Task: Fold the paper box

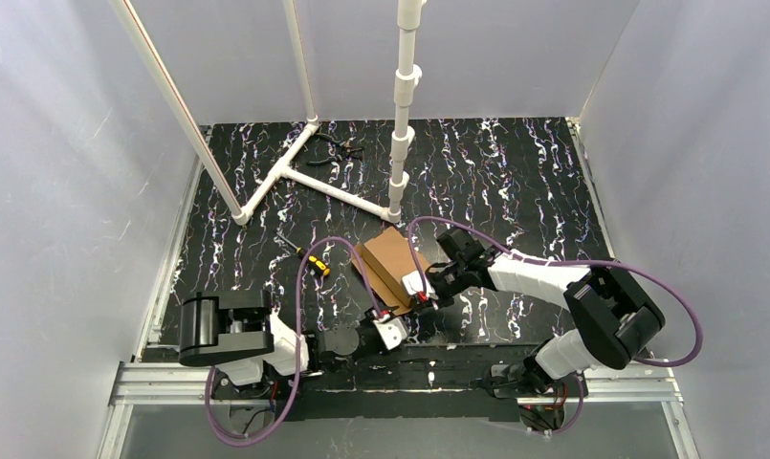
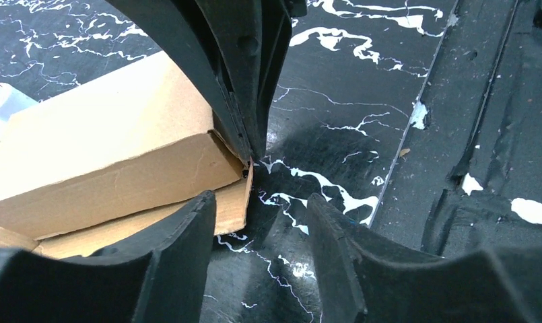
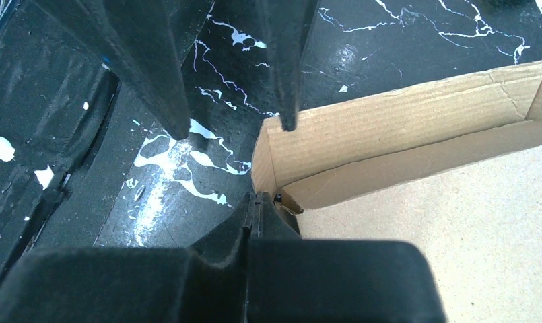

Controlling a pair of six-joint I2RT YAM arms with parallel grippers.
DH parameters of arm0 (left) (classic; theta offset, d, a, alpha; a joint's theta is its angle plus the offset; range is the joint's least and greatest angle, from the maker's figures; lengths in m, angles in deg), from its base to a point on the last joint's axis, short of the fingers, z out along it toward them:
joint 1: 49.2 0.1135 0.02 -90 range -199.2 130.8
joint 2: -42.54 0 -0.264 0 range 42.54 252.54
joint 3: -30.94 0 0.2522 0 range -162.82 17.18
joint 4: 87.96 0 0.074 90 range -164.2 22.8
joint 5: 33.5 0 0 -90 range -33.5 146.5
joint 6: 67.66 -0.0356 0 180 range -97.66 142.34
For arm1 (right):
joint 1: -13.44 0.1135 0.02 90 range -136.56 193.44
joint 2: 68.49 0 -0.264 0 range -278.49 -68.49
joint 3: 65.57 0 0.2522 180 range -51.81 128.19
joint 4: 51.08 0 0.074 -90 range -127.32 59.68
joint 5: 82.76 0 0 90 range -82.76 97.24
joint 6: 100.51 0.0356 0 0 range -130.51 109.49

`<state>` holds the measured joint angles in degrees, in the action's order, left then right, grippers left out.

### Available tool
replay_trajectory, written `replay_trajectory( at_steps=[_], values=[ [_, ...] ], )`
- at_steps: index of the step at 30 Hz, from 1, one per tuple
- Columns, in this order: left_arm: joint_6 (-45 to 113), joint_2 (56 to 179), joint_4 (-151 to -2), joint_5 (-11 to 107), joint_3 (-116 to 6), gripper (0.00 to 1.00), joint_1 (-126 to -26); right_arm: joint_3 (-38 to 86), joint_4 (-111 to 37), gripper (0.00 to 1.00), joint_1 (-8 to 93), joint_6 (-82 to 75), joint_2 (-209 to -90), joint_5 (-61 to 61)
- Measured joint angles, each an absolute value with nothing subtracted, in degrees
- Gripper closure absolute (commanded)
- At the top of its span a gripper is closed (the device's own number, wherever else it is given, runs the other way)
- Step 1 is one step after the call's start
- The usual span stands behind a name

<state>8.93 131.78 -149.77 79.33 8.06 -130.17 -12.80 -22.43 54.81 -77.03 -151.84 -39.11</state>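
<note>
My left tool (image 2: 261, 199) is spread just past the near edge of the black, white-veined table (image 2: 362, 101). Its two black fingers (image 2: 187, 256) stand apart with bare table between them. One finger sits against the low flap at the near corner of the plain brown corrugated cardboard box (image 2: 106, 148). Seen from my right wrist, that finger's tip touches the top edge of a standing side wall, while the other hangs over bare table. My right tool (image 3: 256, 202) is pressed together, its tip set against the same corner where the wall ends. I cannot tell whether any cardboard is caught in it.

The box lies around the middle of the table, just beyond both tools, with the flap standing as a low wall along its near left side. To its left, apart from it, lies a yellow-and-black-handled screwdriver (image 1: 314, 265). Farther back stands a white plastic pipe frame (image 1: 299, 177), with black pliers (image 1: 338, 148) beside it near the far edge.
</note>
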Motion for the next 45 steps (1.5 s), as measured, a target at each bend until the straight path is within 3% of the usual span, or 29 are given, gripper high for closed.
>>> replay_trajectory(
  at_steps=[5,17,23,32,34,45],
  values=[
    [8.4,134.3,-151.0,79.4,8.0,0.63,-130.1,-12.8,-22.5,0.99,54.7,-76.6,-151.9,-39.5],
    [7.6,138.5,-152.2,79.6,5.8,0.67,-128.5,-12.8,-22.5,0.99,53.9,-76.7,-151.9,-40.4],
    [7.1,138.8,-152.3,79.8,4.8,0.75,-128.1,-12.8,-22.4,0.99,53.9,-76.7,-152.0,-40.7],
    [7.0,140.9,-152.5,79.8,3.8,1.0,-128.0,-12.8,-22.2,0.99,53.9,-76.7,-152.2,-40.9],
    [7.0,141.2,-152.7,79.9,3.6,1.0,-128.0,-12.8,-22.1,0.99,53.9,-76.7,-152.2,-40.9],
    [7.9,141.5,-153.3,80.3,3.6,1.0,-128.0,-11.6,-14.6,0.52,52.4,-83.7,-152.1,-42.6]
  ],
)
